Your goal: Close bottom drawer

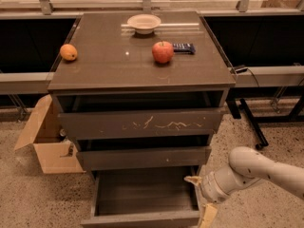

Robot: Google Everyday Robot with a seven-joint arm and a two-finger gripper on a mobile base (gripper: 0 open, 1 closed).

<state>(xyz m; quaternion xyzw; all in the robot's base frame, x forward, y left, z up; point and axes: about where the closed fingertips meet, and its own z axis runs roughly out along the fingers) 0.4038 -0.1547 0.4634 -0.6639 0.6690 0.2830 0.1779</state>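
Observation:
The bottom drawer is the lowest of three dark grey-brown drawers and stands pulled out, its shallow tray empty, its plain front panel at the bottom edge of the view. My gripper is at the drawer's right front corner, on the end of the white arm that comes in from the right. One pale finger points toward the drawer's right side. The other finger hangs down beside the front panel's right end.
Above are the middle drawer and the scratched top drawer. On the cabinet top sit a red apple, an orange, a white bowl and a dark bar. An open cardboard box stands on the floor at left.

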